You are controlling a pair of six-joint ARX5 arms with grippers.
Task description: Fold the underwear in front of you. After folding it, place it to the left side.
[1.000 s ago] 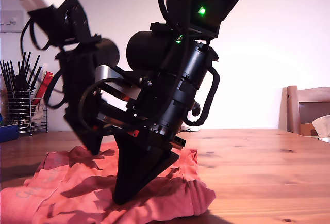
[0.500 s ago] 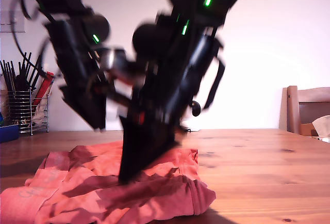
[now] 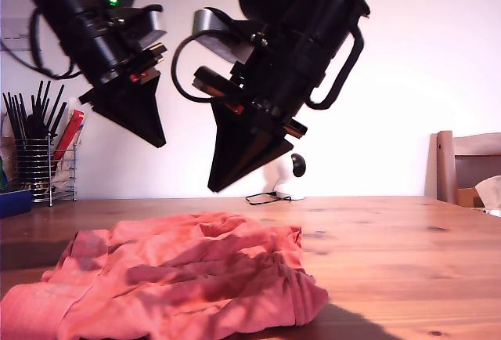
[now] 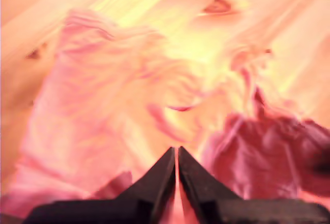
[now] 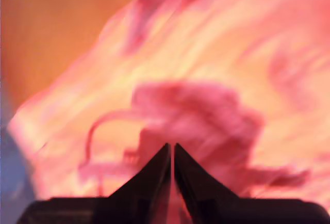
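The coral-red underwear [image 3: 188, 277] lies crumpled and wrinkled on the wooden table [image 3: 407, 262], toward the exterior view's left. Two black arms hang above it, clear of the cloth; the wrist views do not show which is which. One gripper [image 3: 159, 142] is high at the exterior view's left, the other gripper [image 3: 213, 189] nearer the middle, both pointing down. My first gripper [image 4: 176, 150] is shut with nothing in it above the underwear [image 4: 113, 95]. My second gripper [image 5: 171, 146] is likewise shut and empty over blurred underwear [image 5: 206, 110].
A wire rack [image 3: 35, 171] of black utensils with a flat red item stands at the back on the exterior view's left, beside a blue container [image 3: 12, 201]. A wooden chair [image 3: 468, 166] is at that view's right. A cable [image 3: 266, 197] lies at the table's back.
Both grippers have lifted off the underwear, where their tips pressed a second ago, and now hang well above it. The cloth stays lying on the table.
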